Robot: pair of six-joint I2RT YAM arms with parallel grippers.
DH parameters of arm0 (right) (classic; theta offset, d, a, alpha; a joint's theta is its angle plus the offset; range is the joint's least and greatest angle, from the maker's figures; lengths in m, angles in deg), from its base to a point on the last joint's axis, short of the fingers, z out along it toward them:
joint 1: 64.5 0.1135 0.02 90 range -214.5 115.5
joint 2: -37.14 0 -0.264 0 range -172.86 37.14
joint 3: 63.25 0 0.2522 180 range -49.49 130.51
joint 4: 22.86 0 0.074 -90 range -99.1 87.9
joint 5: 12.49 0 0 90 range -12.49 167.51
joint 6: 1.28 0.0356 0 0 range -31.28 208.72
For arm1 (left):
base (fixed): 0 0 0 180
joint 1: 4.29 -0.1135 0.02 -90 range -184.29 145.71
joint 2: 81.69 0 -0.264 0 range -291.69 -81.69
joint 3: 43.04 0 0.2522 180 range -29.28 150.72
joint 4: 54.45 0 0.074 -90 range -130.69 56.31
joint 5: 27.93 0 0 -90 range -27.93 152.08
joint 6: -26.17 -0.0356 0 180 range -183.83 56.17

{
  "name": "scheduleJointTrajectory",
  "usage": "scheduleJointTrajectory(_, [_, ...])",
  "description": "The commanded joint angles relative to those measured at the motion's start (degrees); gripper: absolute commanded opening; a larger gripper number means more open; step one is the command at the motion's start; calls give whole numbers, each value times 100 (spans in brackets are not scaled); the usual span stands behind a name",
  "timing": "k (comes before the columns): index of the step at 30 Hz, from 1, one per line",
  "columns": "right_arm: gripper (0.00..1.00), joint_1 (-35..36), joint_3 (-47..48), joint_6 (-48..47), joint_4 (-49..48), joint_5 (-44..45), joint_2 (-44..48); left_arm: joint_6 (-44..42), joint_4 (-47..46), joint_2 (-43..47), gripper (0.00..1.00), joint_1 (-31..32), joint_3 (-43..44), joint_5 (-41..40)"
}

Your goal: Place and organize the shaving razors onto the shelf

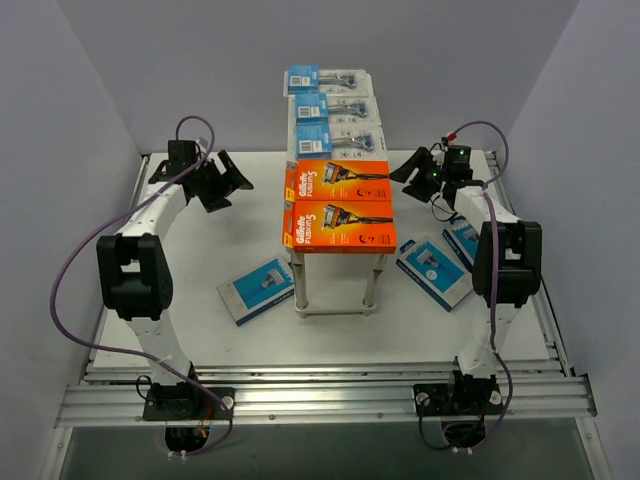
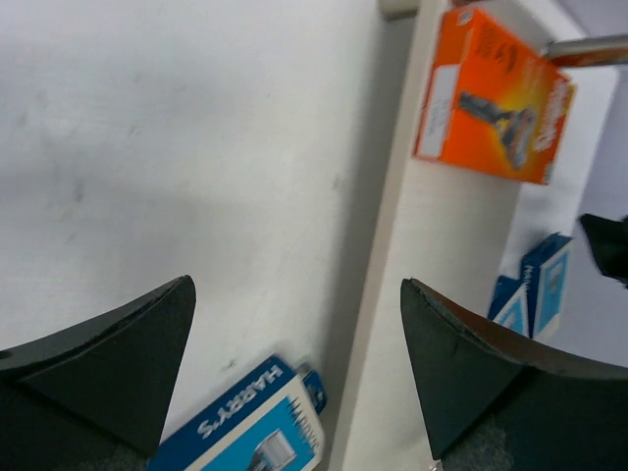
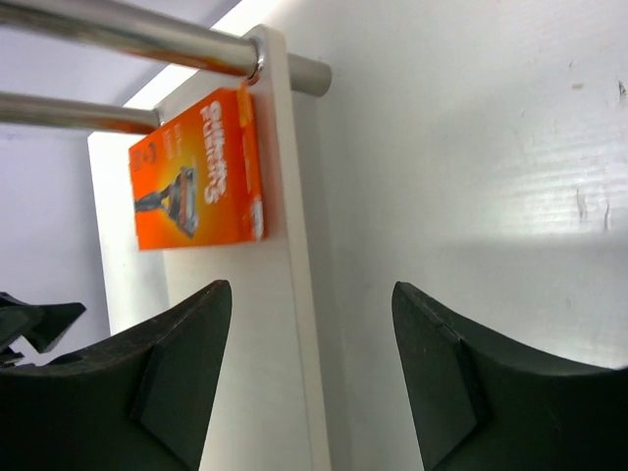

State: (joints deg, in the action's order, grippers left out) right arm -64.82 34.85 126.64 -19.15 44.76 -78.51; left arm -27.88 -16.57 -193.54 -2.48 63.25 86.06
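Note:
The shelf point(image 1: 298, 282) stands mid-table. Its top holds three clear blister packs with blue cards point(image 1: 333, 108) at the back and two orange boxes point(image 1: 340, 205) in front. A blue-and-white box point(image 1: 256, 290) lies on the table left of the shelf and two more point(image 1: 436, 268) lie on the right. My left gripper point(image 1: 232, 190) is open and empty left of the shelf. My right gripper point(image 1: 408, 172) is open and empty on its right. The left wrist view shows open jaws point(image 2: 296, 285), another orange box point(image 2: 491, 98) on a pale shelf board point(image 2: 432, 255), and the blue-and-white box point(image 2: 245, 432).
In the right wrist view, open jaws point(image 3: 310, 287) face the shelf board point(image 3: 235, 324), the orange box point(image 3: 196, 172) on it and the metal legs point(image 3: 128, 34). Grey walls close in the back and sides. A metal rail point(image 1: 320, 395) runs along the near edge.

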Motion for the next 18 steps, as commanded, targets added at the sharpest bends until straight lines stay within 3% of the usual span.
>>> scheduleJointTrajectory(1, [62,67,-573,-108,-121,76,875,-605,1006,611,94,39,-497,-771])
scheduleJointTrajectory(4, [62,67,-1084,-318,107,330,1403,-772,1244,1269,94,39,-1183,-1194])
scheduleJointTrajectory(10, [63,58,-1735,-741,898,954,2310,-975,1104,2439,94,-4,-2334,-1142])
scheduleJointTrajectory(18, [63,58,-2166,-1031,2084,2193,3223,-1326,1034,3178,94,-101,-2723,-1019])
